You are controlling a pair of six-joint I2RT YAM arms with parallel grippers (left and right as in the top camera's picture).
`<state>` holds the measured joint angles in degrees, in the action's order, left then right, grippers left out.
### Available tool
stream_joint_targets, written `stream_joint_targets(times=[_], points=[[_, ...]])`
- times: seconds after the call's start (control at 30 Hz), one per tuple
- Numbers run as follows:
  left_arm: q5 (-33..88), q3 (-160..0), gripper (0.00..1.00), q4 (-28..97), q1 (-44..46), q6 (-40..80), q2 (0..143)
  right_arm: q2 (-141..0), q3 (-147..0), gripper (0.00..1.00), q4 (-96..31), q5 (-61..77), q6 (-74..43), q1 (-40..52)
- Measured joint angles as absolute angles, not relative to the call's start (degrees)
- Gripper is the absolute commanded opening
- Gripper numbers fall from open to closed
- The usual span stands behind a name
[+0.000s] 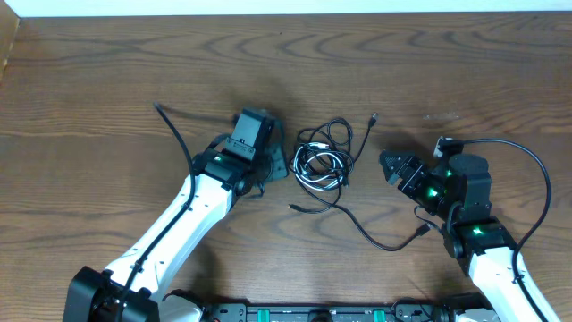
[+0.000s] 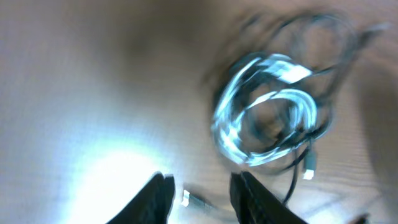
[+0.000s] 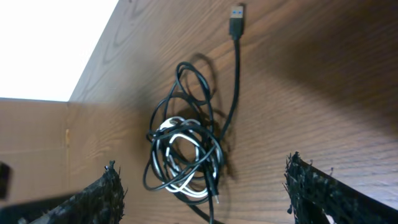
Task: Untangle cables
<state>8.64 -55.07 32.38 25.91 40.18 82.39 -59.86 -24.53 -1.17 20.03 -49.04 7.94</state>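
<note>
Viewing the wooden table point(image 1: 107, 72) from overhead, we take the tangle of cables point(image 1: 323, 161) as the reference for every position below. The tangle lies near the middle of the table, between the two arms.

1. Tangle. In the right wrist view the tangle point(image 3: 185, 155) shows a white cord coiled at its core, with black loops wound over and around it. The left wrist view is blurred; there the white coil point(image 2: 267, 112) is bright and the black strands around it are indistinct.

2. Loose ends. One black cord leaves the far side of the tangle and ends in a plug point(image 3: 236, 22) lying flat on the wood. Another black cord point(image 1: 375, 237) trails from the near side of the tangle toward the right arm.

3. Left gripper point(image 1: 277, 163). It sits just beside the tangle on the left arm's side. In its own view the left gripper point(image 2: 200, 183) has its fingers partly spread with a clear gap, pinching nothing. A small plug end point(image 2: 194, 200) lies on the table below that gap.

4. Right gripper point(image 1: 386, 166). It is near the tangle on the opposite side, apart from it. In its own view the right gripper point(image 3: 204, 177) is spread wide and empty.
</note>
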Motion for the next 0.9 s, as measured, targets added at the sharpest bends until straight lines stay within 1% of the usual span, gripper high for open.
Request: stream_joint_targets(times=[0.13, 0.23, 0.43, 0.57, 0.73, 0.77, 0.83, 0.9], points=[[8.95, -54.92, 0.42, 40.73, 25.91, 55.35, 82.39, -59.86, -24.53, 0.83, -1.1, 19.29, -48.07, 7.94], [11.97, -54.15, 0.48, 38.72, 25.91, 61.58, 82.35, -59.86, -24.53, 0.83, -1.1, 18.68, -47.27, 7.94], [17.61, -48.42, 0.49, 28.27, 25.93, 66.17, 82.3, -59.86, -24.53, 0.84, -1.13, 17.96, -46.37, 7.94], [18.94, -46.41, 0.47, 24.8, 25.93, 67.31, 83.42, -59.86, -24.53, 0.85, -1.98, 17.78, -46.09, 7.94], [19.44, -46.22, 0.47, 16.82, 26.22, 67.55, 86.28, -59.86, -24.53, 0.86, -3.09, 17.54, -46.0, 7.94], [19.4, -46.22, 0.46, 15.9, 26.41, 67.55, 86.94, -59.86, -24.53, 0.86, -3.18, 17.52, -46.0, 7.94], [19.46, -46.22, 0.4, 15.29, 27.05, 67.55, 88.62, -59.86, -24.53, 0.86, -3.42, 17.5, -46.0, 7.94], [19.44, -46.22, 0.3, 15.18, 27.64, 67.55, 90.3, -59.86, -24.53, 0.87, -3.86, 17.47, -46.0, 7.94]])
